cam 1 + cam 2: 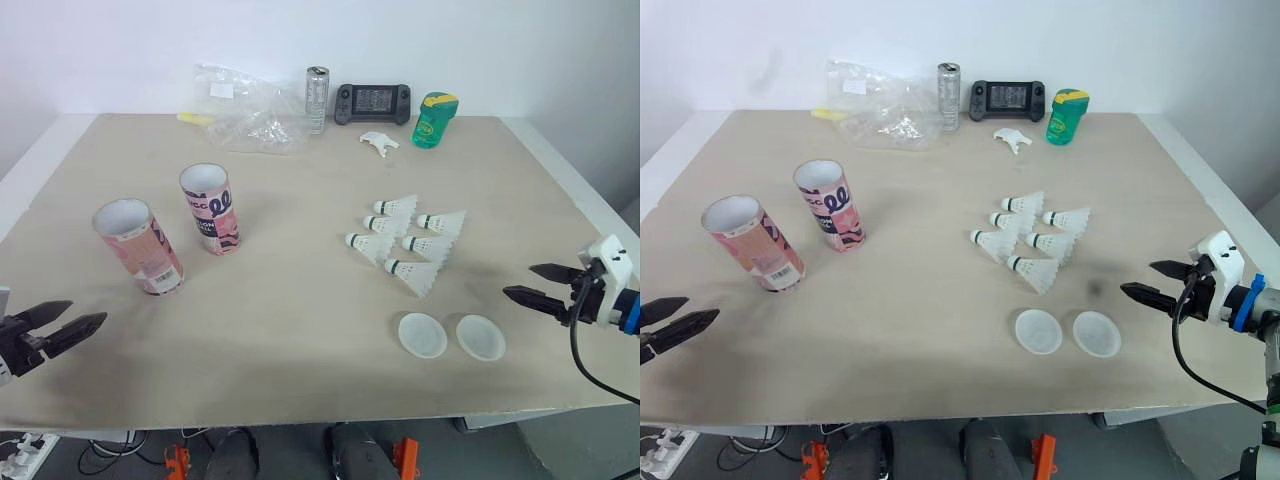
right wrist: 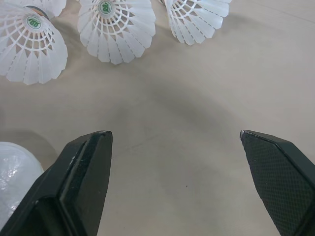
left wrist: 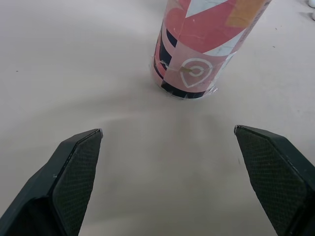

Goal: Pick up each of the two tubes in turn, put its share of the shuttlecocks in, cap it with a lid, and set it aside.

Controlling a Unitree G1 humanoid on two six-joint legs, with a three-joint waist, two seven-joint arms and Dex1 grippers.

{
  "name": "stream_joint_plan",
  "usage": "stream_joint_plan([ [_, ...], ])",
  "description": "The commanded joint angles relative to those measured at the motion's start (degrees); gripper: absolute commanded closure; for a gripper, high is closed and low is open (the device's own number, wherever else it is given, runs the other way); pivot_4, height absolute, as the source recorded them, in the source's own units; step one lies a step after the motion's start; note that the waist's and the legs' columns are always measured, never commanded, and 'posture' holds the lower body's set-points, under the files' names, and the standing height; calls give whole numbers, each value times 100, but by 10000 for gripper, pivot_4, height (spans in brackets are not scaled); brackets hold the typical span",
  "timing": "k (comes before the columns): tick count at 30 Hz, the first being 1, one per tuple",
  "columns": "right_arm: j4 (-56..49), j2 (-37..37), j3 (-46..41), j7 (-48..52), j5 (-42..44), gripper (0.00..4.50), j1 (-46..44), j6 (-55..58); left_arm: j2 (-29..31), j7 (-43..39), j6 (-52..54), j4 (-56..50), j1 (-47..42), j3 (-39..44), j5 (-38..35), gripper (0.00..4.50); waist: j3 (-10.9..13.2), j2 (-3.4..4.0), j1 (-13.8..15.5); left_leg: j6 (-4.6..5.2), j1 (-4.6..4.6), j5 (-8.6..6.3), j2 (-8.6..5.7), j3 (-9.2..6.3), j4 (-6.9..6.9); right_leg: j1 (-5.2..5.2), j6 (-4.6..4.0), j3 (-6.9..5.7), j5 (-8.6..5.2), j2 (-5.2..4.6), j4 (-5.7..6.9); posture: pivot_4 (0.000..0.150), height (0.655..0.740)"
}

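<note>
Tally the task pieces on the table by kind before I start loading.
Tubes: 2
Shuttlecocks: 6
Lids: 2
Total: 10

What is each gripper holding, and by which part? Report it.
Nothing. The left gripper is open, apart from the tubes; the right gripper is open, apart from the shuttlecocks.
</note>
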Motion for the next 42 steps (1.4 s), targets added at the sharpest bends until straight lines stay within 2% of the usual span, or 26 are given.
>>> stream_joint_plan([
  [1, -80, -48, -103, 10, 46, 540, -114, -47, 45, 6, -101, -18, -58, 187, -3, 0, 0, 0, 0, 0, 0, 0, 0, 0, 0, 0, 0, 0, 0, 0, 0, 1500, 7236],
  [24, -91, 36, 41, 91, 18, 540, -310, -53, -216, 135, -194, -263, 103, 164, 34, 0, 0, 0, 0, 0, 0, 0, 0, 0, 3, 1, 1, 0, 1, 0, 1, 1500, 7236],
  [29, -278, 68, -122, 51, 266, 540, -587, 130, -417, 325, -888, -16, -54, 183, 348, 0, -1, 2, 1, 0, 0, 0, 0, 1, 5, 2, 2, 1, 2, 0, 2, 1500, 7236],
  [32, -733, 168, -176, 48, 558, 540, -824, 385, -589, 497, -1656, 177, -251, 112, 713, 0, -2, 3, 1, 1, 1, 1, 1, 0, 8, 1, 0, 1, 7, 3, 4, 1500, 7236],
  [37, -2319, 666, 27, -16, 1349, 540, -1202, 1237, -790, 415, -2115, 205, -489, -205, 815, 0, -2, 4, 3, 2, 0, 1, 2, 0, 8, 2, 2, 4, 11, 6, 5, 1500, 7236],
  [39, -3252, 1032, 380, -92, 1649, 540, -1354, 1561, -804, 244, -2346, 329, -641, -493, 936, 0, -2, 4, 4, 1, -3, 1, 3, -2, 7, 2, 4, 2, 9, 6, 5, 1500, 7236],
  [42, -4055, 1428, 810, -211, 1828, 540, -1431, 1833, -800, 75, -2508, 499, -959, -887, 1029, 0, -4, 5, 7, 2, -5, 1, 2, -2, 6, 2, 6, 1, 6, 4, 5, 1500, 7236],
])
